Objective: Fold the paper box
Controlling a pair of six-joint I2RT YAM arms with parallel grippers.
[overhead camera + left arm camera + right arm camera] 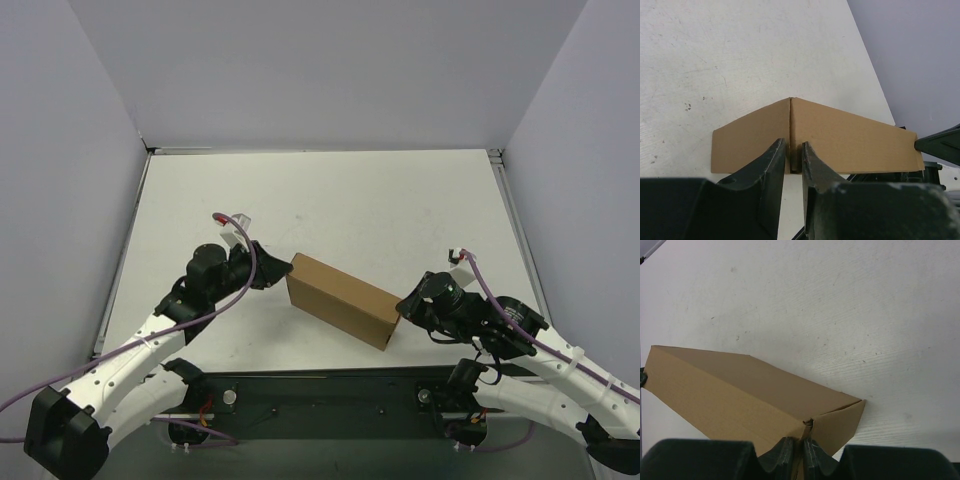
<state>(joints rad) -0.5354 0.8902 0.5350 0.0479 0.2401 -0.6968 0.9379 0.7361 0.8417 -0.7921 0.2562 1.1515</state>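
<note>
The paper box [345,300] is a closed, plain brown rectangular box held diagonally above the white table between my two arms. My left gripper [283,270] is at its far-left end. In the left wrist view its fingers [771,165] are closing on a thin cardboard edge at the vertical corner of the box [850,140]. My right gripper [403,305] is at the near-right end. In the right wrist view my right gripper [799,446] is shut on the cardboard at the corner where the end flap meets the box [740,390].
The white table [330,200] stretches behind the box to the grey back wall. Grey side walls close in left and right. The black base plate [330,400] of the arms lies just in front of the box.
</note>
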